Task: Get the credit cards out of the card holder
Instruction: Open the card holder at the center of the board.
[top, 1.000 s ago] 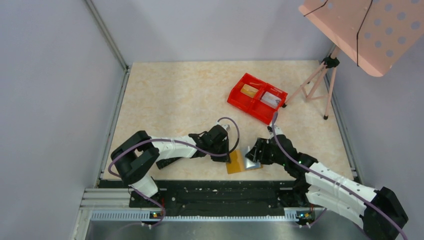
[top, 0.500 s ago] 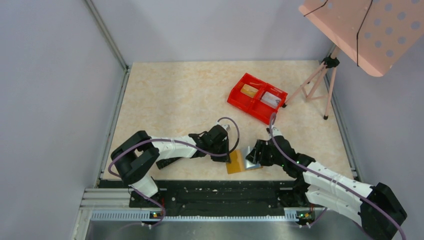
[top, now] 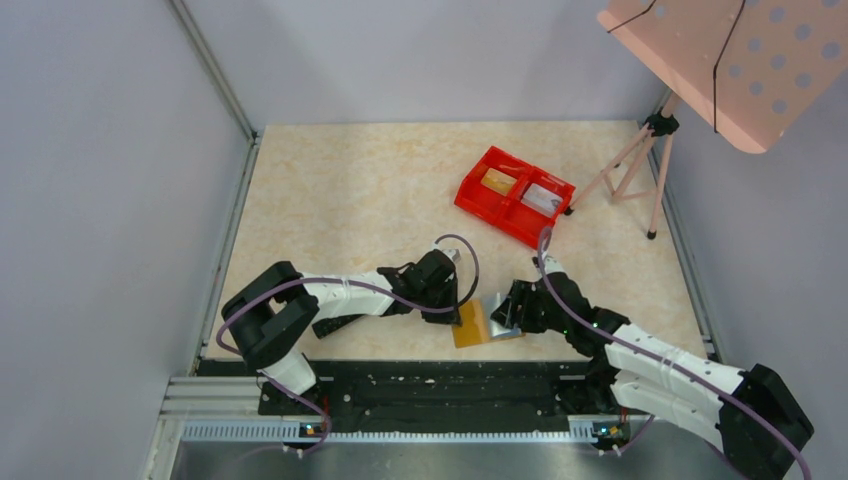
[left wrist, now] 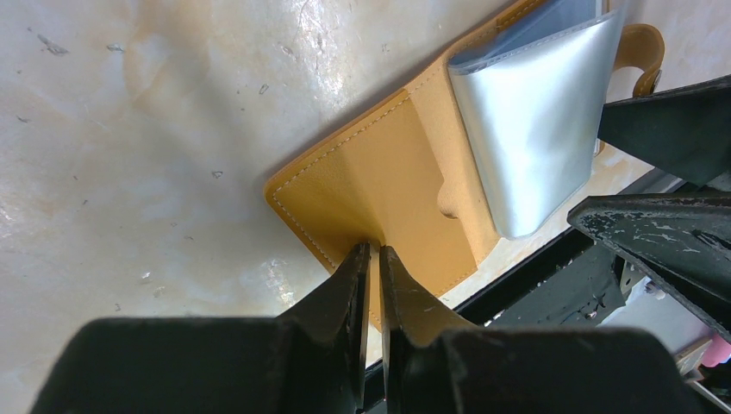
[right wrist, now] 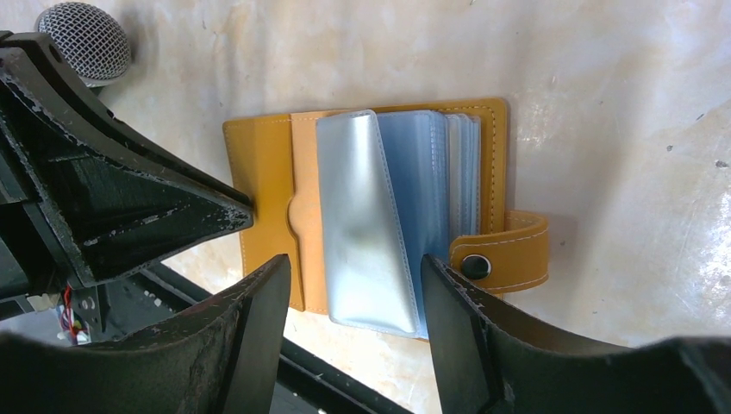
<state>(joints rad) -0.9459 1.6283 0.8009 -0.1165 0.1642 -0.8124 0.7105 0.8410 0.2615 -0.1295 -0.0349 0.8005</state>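
The right arm has edged slightly left over the last second, while the card holder (top: 472, 328) has not shifted. It lies open at the middle of the table's (top: 350, 190) near edge. The nearly closed left fingers (left wrist: 340, 285) press down on its tan cover. The right fingers (right wrist: 259, 310), partly open and gripping nothing, flank a raised silvery-grey sleeve (right wrist: 362, 233) over pale-blue ones; a snap tab (right wrist: 509, 250) juts out.

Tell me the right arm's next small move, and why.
Probably close the right gripper on the raised silver sleeve: its open jaws line up either side of that sleeve, while the left gripper pins the card holder by its tan cover.
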